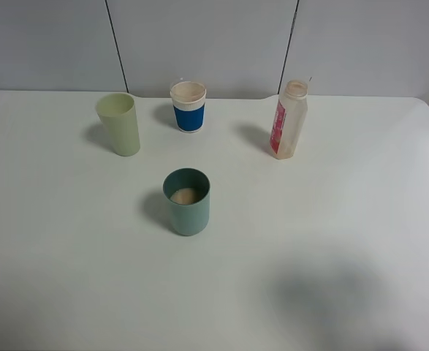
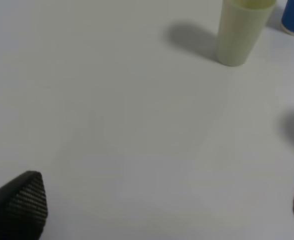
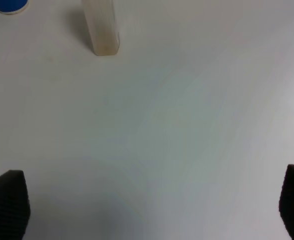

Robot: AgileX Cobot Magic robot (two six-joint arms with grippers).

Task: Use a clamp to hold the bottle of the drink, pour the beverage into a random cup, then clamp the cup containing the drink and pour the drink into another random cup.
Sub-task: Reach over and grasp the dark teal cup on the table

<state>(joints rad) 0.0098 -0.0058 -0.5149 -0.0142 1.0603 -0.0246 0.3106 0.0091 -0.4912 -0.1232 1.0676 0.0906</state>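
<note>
The bottle (image 1: 289,121) is a squarish, cloudy plastic one with an open mouth and a red label too small to read. It stands upright at the back right of the smooth white table (image 1: 346,219). A round teal cup (image 1: 186,201) near the middle holds a little beige drink. Behind it stand a pale green cup (image 1: 119,123) and a blue-banded paper cup (image 1: 188,106), all well apart. The left gripper (image 2: 162,205) and the right gripper (image 3: 151,200) are spread wide with textured black fingertips, pinching nothing.
</note>
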